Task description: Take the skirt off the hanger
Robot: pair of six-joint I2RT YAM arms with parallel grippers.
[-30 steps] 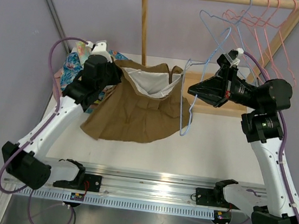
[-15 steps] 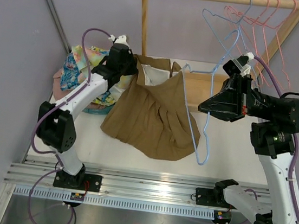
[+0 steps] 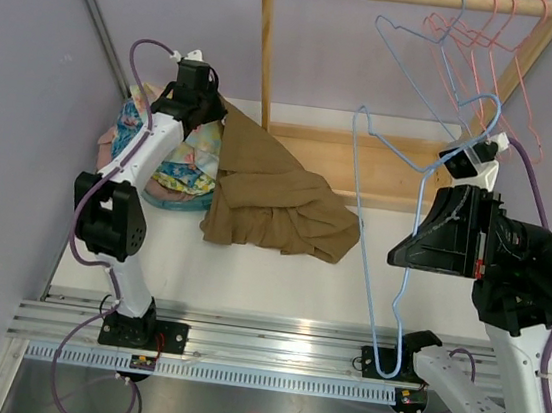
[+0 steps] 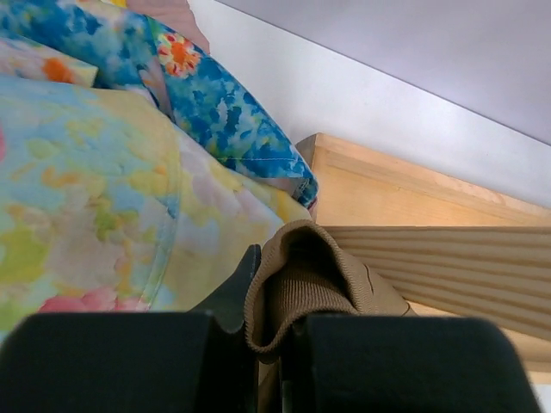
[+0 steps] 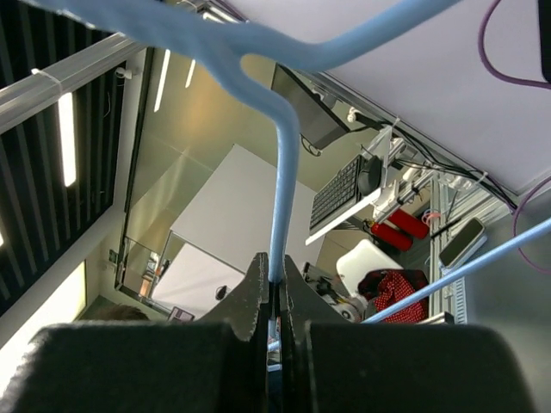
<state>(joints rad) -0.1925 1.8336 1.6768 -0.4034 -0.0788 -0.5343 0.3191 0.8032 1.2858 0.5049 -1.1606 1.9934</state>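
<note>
The skirt lies crumpled on the table, free of the blue hanger. In the top view its waistband and hem are hard to tell apart among the folds. Its long axis runs from a raised corner at the far left down to the near right. The left gripper pinches that raised corner. Just left of the skirt is a pile of flowered clothes, and whether they touch I cannot tell. Behind it stands a wooden rack with pink hangers on its rail. The right gripper holds the blue hanger well to the right of the skirt, and part of the wire is hidden behind the arm.

In the left wrist view the left gripper is closed on a thick brown fold of the skirt. The rest of the skirt is cut off at the right. The flowered clothes fill the left, and the wood of the rack is at the right.

In the right wrist view the right gripper is clamped tightly on the wire of the blue hanger, which rises straight up from the fingers. The skirt is not in this view.
</note>
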